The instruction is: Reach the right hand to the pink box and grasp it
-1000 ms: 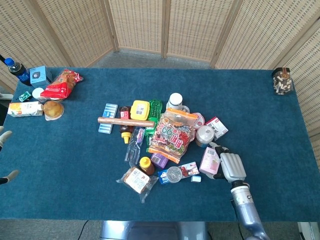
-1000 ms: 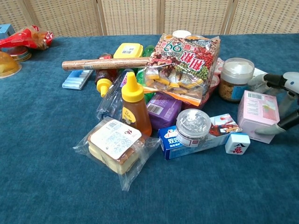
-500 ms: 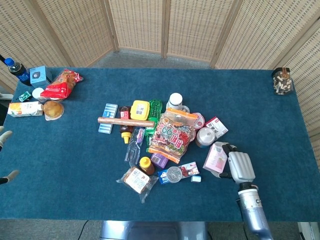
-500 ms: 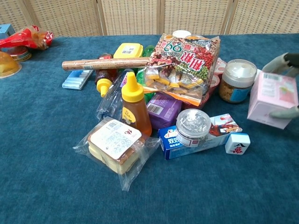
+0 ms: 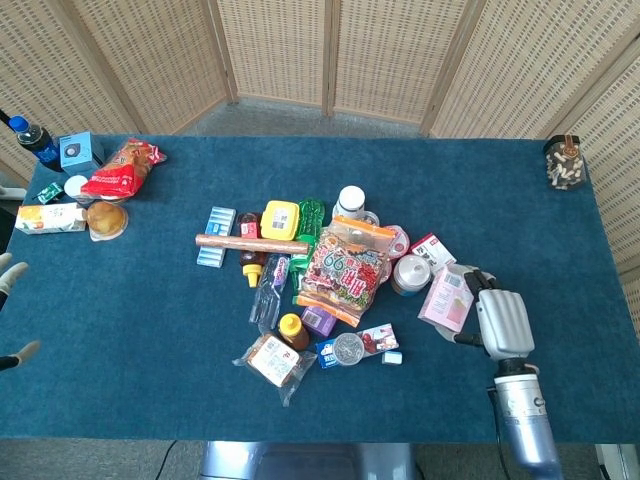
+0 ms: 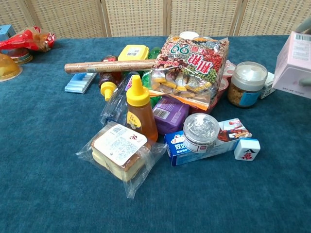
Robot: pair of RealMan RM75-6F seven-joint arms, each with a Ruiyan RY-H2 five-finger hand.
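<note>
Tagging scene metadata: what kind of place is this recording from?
Probably a lab or staged test room, not a home: a blue-covered table ringed by wicker screen panels, with a jumbled pile of groceries around a snack bag. The right hand holds the pink box.

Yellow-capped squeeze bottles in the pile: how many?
2. A tall honey squeeze bottle stands behind the wrapped sandwich; a smaller dark bottle lies below the copper tube. Others may be hidden.

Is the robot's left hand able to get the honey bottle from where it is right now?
Probably not easily. The left hand sits at the table's far left edge, holding nothing, well away from the honey bottle, which stands packed among the sandwich pack and purple box.
</note>
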